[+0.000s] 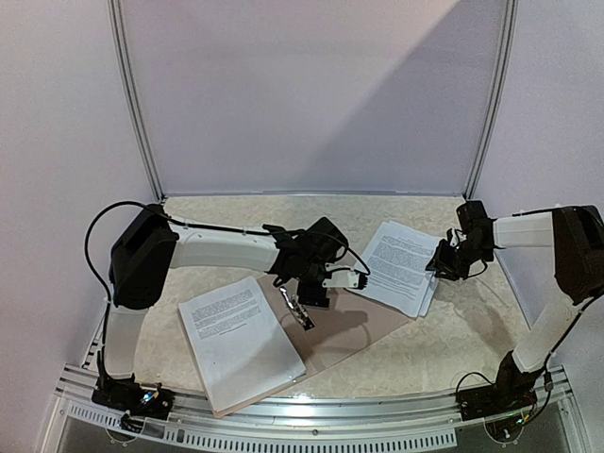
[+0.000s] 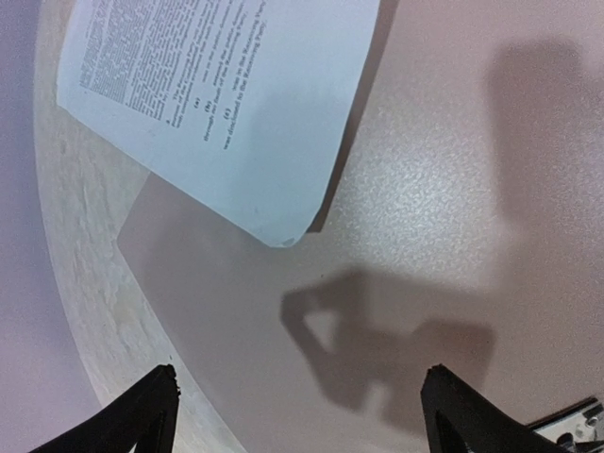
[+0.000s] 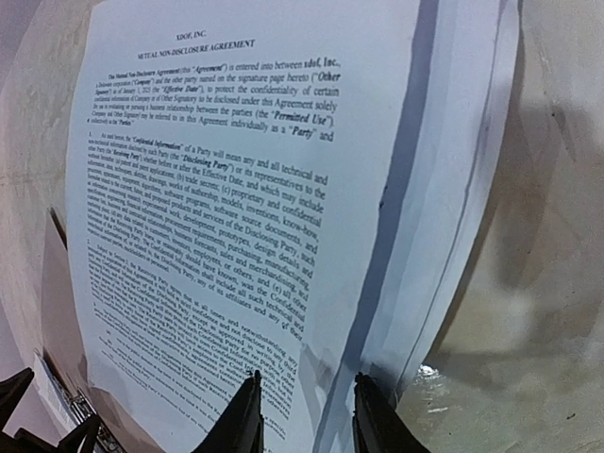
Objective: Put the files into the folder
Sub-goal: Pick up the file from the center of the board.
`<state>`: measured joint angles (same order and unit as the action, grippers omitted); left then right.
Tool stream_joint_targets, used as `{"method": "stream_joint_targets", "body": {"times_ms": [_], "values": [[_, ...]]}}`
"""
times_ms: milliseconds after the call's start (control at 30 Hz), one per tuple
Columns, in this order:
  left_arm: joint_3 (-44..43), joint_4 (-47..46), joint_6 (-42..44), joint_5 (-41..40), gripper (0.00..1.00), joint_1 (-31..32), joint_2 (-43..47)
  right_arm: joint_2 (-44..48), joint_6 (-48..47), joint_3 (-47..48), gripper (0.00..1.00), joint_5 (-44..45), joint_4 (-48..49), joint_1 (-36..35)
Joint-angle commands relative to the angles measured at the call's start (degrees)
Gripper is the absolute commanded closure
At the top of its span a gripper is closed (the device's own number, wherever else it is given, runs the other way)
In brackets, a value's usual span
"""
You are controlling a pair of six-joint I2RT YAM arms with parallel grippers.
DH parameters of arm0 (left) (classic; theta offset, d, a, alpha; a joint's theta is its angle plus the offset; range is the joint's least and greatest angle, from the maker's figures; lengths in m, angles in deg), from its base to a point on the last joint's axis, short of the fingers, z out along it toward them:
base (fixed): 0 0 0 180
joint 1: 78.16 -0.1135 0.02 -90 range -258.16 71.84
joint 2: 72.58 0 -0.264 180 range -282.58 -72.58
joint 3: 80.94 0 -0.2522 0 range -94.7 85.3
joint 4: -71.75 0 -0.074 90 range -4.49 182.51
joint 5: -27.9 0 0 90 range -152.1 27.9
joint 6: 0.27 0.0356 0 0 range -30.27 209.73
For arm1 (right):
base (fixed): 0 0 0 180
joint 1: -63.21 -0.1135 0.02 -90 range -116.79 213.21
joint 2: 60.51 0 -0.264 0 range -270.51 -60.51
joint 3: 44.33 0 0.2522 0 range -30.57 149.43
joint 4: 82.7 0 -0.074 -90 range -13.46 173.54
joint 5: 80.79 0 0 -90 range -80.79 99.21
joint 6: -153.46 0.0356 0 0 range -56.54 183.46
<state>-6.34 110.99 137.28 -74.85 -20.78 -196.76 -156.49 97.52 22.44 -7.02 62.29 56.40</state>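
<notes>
The tan folder [image 1: 354,326] lies open at the table's middle. One printed sheet [image 1: 236,340] lies on its left leaf. Its metal clip [image 1: 297,310] sits on the spine. Several more files [image 1: 401,264] lie stacked at the right, overlapping the right leaf's far corner. My left gripper [image 1: 311,297] hovers open and empty over the bare right leaf [image 2: 425,189], below a sheet's corner [image 2: 226,94]. My right gripper [image 1: 442,264] rests on the stack's right edge. In the right wrist view its fingers [image 3: 307,415] stand narrowly apart on the top sheet [image 3: 217,236], whose edge looks slightly raised.
The marble-patterned table [image 1: 453,330] has a metal rail along its near edge [image 1: 311,415]. White walls and a curved metal frame [image 1: 137,104] close the back and sides. The left arm [image 1: 208,250] spans the table's left half.
</notes>
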Motion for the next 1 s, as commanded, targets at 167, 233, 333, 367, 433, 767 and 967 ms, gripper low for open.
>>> {"method": "stream_joint_targets", "body": {"times_ms": [167,233,333,367,433,767,967], "values": [[0.8,-1.3,0.9,-0.5,0.09,1.0,0.6,-2.3,3.7,-2.8,0.69,-7.3,8.1,1.3],[0.8,-1.2,1.0,-0.5,0.09,1.1,0.6,-2.7,4.7,-2.9,0.69,-8.5,9.4,1.5],[1.0,-1.2,1.1,-0.6,0.09,1.1,0.7,-3.7,5.9,-3.4,0.69,-10.4,11.7,1.7],[1.1,-1.2,1.2,-0.7,0.09,1.1,0.8,-3.9,6.6,-3.7,0.69,-10.7,12.8,1.7],[1.3,-1.2,1.4,-0.9,0.09,1.1,0.9,-4.3,7.7,-4.2,0.69,-11.6,15.5,1.8],[1.4,1.6,0.7,2.8,0.09,0.8,3.6,-8.5,10.8,-1.3,0.96,-11.6,16.9,2.4],[-2.3,9.9,-2.3,9.4,0.07,-2.4,9.9,-4.4,1.2,9.4,1.00,-7.9,7.3,1.6]]}}
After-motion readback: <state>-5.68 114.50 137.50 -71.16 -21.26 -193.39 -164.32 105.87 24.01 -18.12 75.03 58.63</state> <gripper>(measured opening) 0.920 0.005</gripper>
